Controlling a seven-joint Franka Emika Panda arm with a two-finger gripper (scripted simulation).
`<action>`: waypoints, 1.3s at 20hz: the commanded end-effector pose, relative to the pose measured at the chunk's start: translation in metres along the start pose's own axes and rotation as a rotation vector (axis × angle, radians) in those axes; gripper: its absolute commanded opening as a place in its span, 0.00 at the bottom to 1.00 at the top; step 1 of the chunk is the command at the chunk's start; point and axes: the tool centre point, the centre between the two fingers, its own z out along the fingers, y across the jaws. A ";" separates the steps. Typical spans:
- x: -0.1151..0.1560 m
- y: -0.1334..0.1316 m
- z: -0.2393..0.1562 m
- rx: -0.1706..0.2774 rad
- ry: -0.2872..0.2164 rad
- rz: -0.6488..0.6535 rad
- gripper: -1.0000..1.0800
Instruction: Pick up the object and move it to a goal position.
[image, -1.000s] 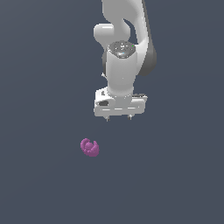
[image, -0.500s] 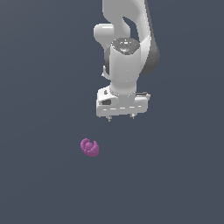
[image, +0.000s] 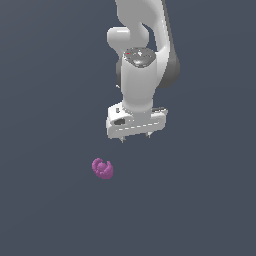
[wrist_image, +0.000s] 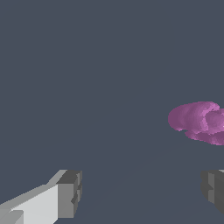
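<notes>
Below the spread jaws, a lumpy magenta object (image: 102, 169) with curled lobes

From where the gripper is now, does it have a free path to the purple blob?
Probably yes. The gripper hangs apart from the blob, which lies lower and toward the exterior view's left. Nothing shows between them, and the jaws stand wide open in the wrist view. The blob is off-centre there, so it needs a sideways shift first.
</notes>
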 end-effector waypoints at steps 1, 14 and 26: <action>0.002 0.005 0.002 -0.001 -0.003 -0.040 0.96; 0.017 0.043 0.020 -0.002 -0.023 -0.329 0.96; 0.027 0.081 0.038 0.006 -0.040 -0.603 0.96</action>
